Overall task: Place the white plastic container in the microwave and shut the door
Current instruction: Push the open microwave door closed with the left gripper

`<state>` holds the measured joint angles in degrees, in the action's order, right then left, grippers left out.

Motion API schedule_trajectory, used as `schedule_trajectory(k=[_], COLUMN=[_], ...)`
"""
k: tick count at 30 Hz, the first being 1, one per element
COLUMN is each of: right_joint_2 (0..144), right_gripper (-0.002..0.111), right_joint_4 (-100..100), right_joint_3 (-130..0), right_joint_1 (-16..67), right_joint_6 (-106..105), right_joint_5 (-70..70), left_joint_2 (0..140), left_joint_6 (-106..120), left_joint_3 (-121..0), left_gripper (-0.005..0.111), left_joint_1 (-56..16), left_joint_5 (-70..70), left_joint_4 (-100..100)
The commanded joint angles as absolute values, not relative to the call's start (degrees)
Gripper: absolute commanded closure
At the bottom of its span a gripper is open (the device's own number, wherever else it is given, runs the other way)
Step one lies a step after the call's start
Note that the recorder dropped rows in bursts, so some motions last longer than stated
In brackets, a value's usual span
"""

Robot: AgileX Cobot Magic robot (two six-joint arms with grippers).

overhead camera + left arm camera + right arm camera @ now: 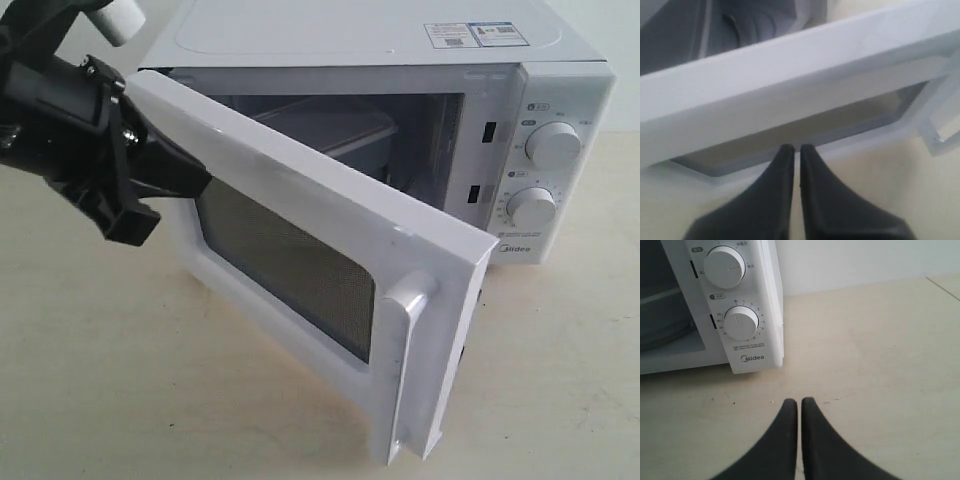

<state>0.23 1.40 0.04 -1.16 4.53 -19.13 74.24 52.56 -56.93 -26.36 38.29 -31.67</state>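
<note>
one white plastic container [335,125] was lodged inside the microwave [400,40]; door [330,215] half open. left pincer [796,149] was clenched empty at the door's outer face, right pincer [799,402] clenched empty above the bench [880,340]. risk: the left pincer could be slid off the smooth panel, door left ajar.

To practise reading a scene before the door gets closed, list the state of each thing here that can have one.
door: partly open, swung out from the front.
white plastic container: inside the Midea microwave.
left tool: shut, empty, tips at the door's outer face.
right tool: shut, empty, over the table.
</note>
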Motion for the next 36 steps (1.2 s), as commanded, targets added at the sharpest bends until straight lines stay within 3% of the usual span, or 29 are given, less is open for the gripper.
schedule_trajectory(k=[1,12,36], right_joint_2=[0.00,0.00,0.00], right_gripper=[0.108,0.108,0.108], right_joint_4=[1.17,1.17,-1.36], right_joint_3=[0.00,0.00,0.00], right_joint_1=[-1.48,-1.48,-1.48], right_joint_6=[4.17,4.17,0.49], right_joint_5=[-18.50,-18.50,-15.76], left_joint_2=[76.78,82.85,82.01], left_joint_6=[54.11,54.63,56.26], left_joint_3=[-57.29,-57.33,-57.33], left_gripper=[0.102,0.102,0.102], left_joint_1=[-26.67,-26.67,-26.56], left_joint_5=[29.50,13.12,11.62], left_joint_4=[-32.41,-32.41,-32.41])
